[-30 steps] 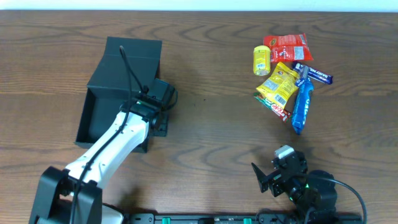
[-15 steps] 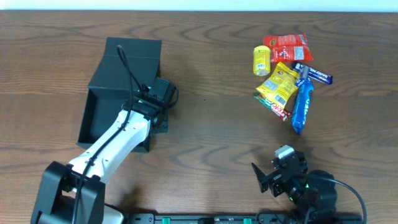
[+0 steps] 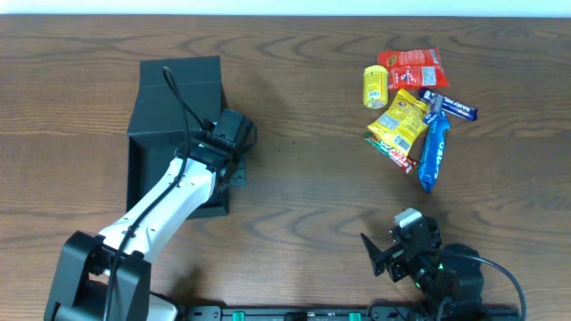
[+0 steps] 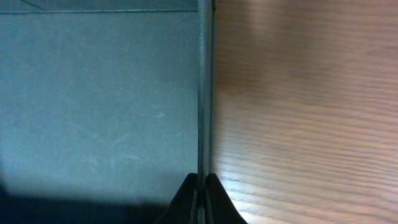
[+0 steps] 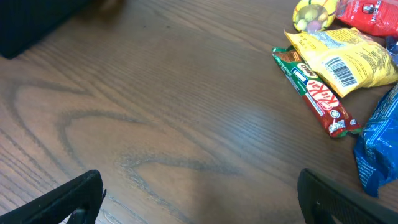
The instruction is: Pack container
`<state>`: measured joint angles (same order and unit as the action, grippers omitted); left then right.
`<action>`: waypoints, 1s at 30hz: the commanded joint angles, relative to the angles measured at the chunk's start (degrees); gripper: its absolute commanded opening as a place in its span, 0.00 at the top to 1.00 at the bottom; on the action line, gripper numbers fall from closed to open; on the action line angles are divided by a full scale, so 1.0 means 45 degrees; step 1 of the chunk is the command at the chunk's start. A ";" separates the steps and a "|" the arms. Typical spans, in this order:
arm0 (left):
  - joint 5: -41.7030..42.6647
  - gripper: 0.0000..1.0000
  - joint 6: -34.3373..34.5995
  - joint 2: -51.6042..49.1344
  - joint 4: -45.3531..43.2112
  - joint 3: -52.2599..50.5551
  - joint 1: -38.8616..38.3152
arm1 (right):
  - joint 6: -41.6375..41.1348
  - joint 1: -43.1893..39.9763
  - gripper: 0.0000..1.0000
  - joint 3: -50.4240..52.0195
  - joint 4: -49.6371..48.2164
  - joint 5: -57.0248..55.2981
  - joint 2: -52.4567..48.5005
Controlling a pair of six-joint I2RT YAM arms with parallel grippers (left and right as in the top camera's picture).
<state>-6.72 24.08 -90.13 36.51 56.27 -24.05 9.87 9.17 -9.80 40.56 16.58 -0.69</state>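
On the wood table [image 3: 303, 187], the left gripper [image 4: 200, 186] clamped the container [image 3: 174, 89] by its thin right wall and risked slipping off, while the right gripper [image 5: 199, 196] gaped wide.

Even, bright light; container [image 4: 99, 93] close-up looks soft, perhaps unfocused.

Dark brown wood-grain desk [image 3: 303, 178] fills nearly the whole overhead view, grain running left to right. Thin pale strip [image 3: 285, 7] along the desk's far edge, wall or floor, cannot tell. Even, soft light; a faint sheen on the wood in both wrist views.
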 commanded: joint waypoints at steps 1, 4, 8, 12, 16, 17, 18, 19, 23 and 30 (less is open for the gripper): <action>0.0777 0.94 0.0379 -0.0121 -0.0403 0.0199 -0.0010 | -0.0136 -0.0117 0.01 0.0039 -0.0005 -0.0019 0.0083; 0.1375 0.94 0.0389 -0.0121 -0.1001 0.0199 -0.0044 | -0.0136 -0.0117 0.01 0.0039 -0.0005 -0.0019 0.0083; 0.1938 0.94 0.0447 -0.0121 -0.1812 0.0199 -0.0359 | -0.0136 -0.0117 0.01 0.0039 -0.0005 -0.0019 0.0083; 0.1943 0.94 0.0831 -0.0121 -0.2458 0.0228 -0.0967 | -0.0136 -0.0117 0.01 0.0039 -0.0005 -0.0019 0.0083; 0.1933 0.94 0.0845 -0.0257 -0.2885 0.0544 -0.1802 | -0.0136 -0.0117 0.01 0.0039 -0.0005 -0.0019 0.0083; 0.1948 0.95 0.0840 -0.0432 -0.2837 0.0801 -0.2035 | -0.0136 -0.0117 0.01 0.0039 -0.0005 -0.0019 0.0083; 0.1943 0.94 0.0831 -0.0607 -0.2788 0.1030 -0.2215 | -0.0136 -0.0117 0.01 0.0039 -0.0005 -0.0019 0.0083; 0.1987 0.94 0.0729 -0.0826 -0.2739 0.1282 -0.2380 | -0.0136 -0.0117 0.01 0.0039 -0.0005 -0.0019 0.0083; 0.2074 0.94 0.0602 -0.2123 -0.2225 0.2807 -0.3021 | -0.0136 -0.0117 0.01 0.0039 -0.0005 -0.0019 0.0083; 0.2118 0.94 0.0661 -0.4303 -0.1341 0.5877 -0.3531 | -0.0136 -0.0117 0.01 0.0039 -0.0005 -0.0019 0.0083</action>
<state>2.00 27.18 -107.24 29.82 77.56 -39.33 9.87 9.17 -9.80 40.58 16.51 -0.69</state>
